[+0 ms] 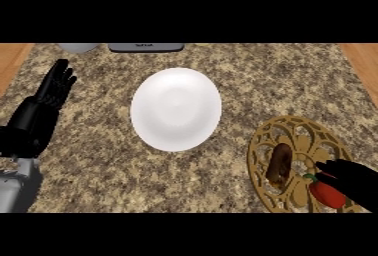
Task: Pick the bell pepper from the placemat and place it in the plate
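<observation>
A red bell pepper with a green stem lies on the gold cut-out placemat at the lower right. My right hand is at the pepper's right side, its fingers nearly straight and reaching over it; part of the pepper is hidden by them. The white plate stands in the middle of the counter with nothing on it. My left hand rests open at the left edge, fingers up, far from both.
A brown oblong item lies on the placemat, left of the pepper. At the counter's back edge sit a grey bowl-like object and a dark flat appliance. Wooden floor shows beyond both side edges.
</observation>
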### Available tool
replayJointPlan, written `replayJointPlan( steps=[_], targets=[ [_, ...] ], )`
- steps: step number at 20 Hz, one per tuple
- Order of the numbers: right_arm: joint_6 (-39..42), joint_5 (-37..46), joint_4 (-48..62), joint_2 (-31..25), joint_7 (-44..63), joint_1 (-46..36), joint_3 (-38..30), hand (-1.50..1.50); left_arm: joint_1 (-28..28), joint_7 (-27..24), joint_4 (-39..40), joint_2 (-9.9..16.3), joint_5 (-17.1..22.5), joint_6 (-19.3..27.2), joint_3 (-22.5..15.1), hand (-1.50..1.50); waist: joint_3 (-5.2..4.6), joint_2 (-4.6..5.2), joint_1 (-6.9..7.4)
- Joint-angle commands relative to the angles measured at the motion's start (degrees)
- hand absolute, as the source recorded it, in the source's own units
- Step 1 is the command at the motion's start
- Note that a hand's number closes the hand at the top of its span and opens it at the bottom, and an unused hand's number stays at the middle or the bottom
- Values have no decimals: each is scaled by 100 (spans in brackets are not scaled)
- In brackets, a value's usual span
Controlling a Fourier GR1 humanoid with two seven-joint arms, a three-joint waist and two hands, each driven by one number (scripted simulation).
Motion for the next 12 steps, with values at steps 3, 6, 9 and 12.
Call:
replayJointPlan(
  steps=[3,6,9,12],
  targets=[
    [906,353,-251,-247,1231,-304,267,-150,-196,-205,341,-280,-203,35,-114,0,15,49,108],
    [937,998,-358,199,1503,-253,694,-150,-103,-207,352,-46,51,-361,222,0,20,29,102],
    [1118,1273,-443,646,1916,-476,784,-150,-433,245,220,-208,-169,-133,157,0,23,25,94],
    [949,1997,479,997,1735,-898,1144,-150,-355,42,233,-225,-298,-194,133,0,25,34,143]
  ],
)
